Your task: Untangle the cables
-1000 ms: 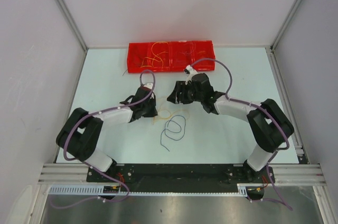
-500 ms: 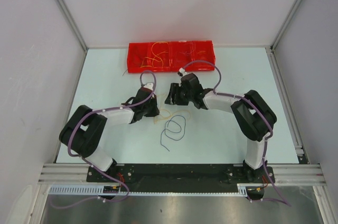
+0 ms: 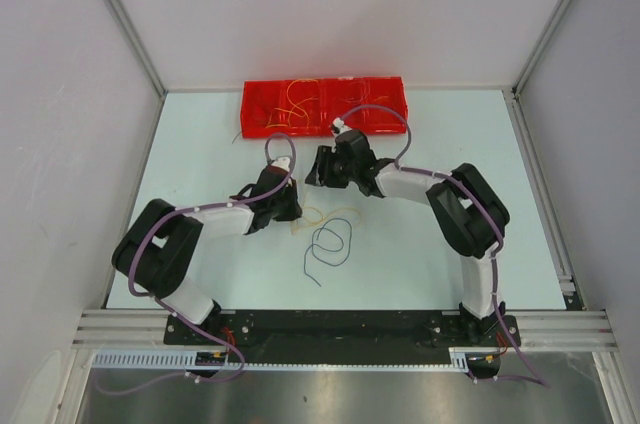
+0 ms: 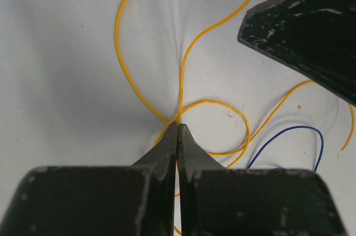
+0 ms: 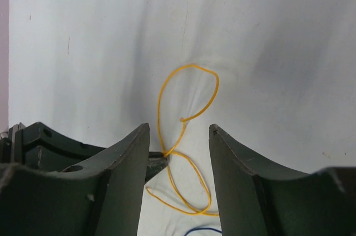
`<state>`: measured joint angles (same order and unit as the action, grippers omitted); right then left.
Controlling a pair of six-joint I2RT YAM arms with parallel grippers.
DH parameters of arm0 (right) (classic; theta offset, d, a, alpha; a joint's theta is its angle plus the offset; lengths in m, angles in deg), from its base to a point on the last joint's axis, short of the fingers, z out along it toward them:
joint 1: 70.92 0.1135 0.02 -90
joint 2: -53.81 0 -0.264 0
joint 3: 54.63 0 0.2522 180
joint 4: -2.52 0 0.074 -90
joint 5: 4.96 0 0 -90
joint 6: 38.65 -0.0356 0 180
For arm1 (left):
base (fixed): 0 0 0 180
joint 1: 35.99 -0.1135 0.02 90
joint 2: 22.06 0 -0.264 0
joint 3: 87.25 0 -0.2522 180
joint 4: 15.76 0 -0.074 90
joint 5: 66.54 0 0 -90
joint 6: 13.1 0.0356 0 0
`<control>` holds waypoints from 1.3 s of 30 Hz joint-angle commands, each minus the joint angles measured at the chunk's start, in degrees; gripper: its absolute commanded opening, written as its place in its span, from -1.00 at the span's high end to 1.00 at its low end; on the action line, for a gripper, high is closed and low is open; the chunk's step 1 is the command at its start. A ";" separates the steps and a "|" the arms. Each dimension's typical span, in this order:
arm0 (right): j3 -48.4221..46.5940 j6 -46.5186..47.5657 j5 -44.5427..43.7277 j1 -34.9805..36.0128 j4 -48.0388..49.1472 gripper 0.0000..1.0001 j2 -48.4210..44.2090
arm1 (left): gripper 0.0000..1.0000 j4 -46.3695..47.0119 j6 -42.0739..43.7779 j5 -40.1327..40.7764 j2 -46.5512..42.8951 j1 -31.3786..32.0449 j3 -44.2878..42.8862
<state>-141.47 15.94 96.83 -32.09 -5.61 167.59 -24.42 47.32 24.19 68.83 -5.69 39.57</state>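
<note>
Since the earlier frame the right arm has folded and moved to the left, so its gripper now stands closer to the left one, and its jaws have come a little nearer together. The left arm is nearly where it was.

On the left, the left gripper (image 4: pixel 177 130) is closed tight, with its fingertips pinching the yellow cable (image 4: pixel 180 88) at the place where two loops cross. From this pinch one loop runs away over the bench (image 3: pixel 200 144) and another curls to the right. The navy cable (image 4: pixel 300 127) lies just beside it, on the near side, and is not gripped.

In the middle, the right gripper (image 5: pixel 179 136) hangs over the same yellow cable with its jaws half apart. The loops lie between and beyond the jaws, and I cannot tell if the jaws touch them.

The red tray (image 3: pixel 255 109) sits at the far edge of the bench with loose cables (image 3: pixel 297 99) inside. Free bench surface lies to the right of the cables and toward the near edge.
</note>
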 commanded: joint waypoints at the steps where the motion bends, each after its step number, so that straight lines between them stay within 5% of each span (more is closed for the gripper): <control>1: -3.56 -0.27 -1.07 0.11 0.35 0.04 2.50 | 0.99 -0.53 -0.21 -0.29 1.13 -0.33 0.66; 8: -6.55 0.00 -0.72 0.19 -0.79 0.47 4.61 | 0.99 -0.53 -0.21 -0.29 0.95 -0.33 0.40; 12: -7.51 0.00 -0.54 0.19 -1.41 1.00 5.05 | 0.99 -0.88 -0.21 -1.68 -0.19 -0.33 0.48; 14: -7.87 0.17 -0.37 0.11 -1.67 1.00 4.53 | 0.99 -1.58 -0.47 -2.40 -2.46 -0.33 0.48; 17: -8.04 1.22 -0.10 0.37 -1.67 1.00 1.90 | 0.59 -6.23 -1.09 -3.28 -9.38 -0.33 -0.30; 18: -8.39 1.66 -0.19 0.54 -1.76 1.00 1.10 | 0.10 -7.90 -1.18 -3.37 -11.68 -0.33 -0.66; 21: -9.45 2.99 -0.37 0.72 -2.55 1.00 -2.76 | -0.60 -18.16 -0.65 -1.71 -22.28 -0.33 -3.03; 24: -11.99 3.95 -0.19 0.72 -3.87 1.00 -6.10 | -0.92 -26.16 0.22 1.63 -32.39 -0.33 -5.66; 33: -26.05 12.55 -2.65 2.48 -11.16 1.00 -9.45 | -0.99 -47.89 3.73 7.70 -51.76 -0.42 -15.68; 39: -35.98 17.13 -4.14 2.48 -13.10 1.00 -7.79 | -1.00 -50.46 5.94 14.90 -61.53 -0.42 -11.83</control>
<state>-171.06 27.83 94.73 -29.70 -16.06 159.96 -68.98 50.62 33.13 10.54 -5.80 25.67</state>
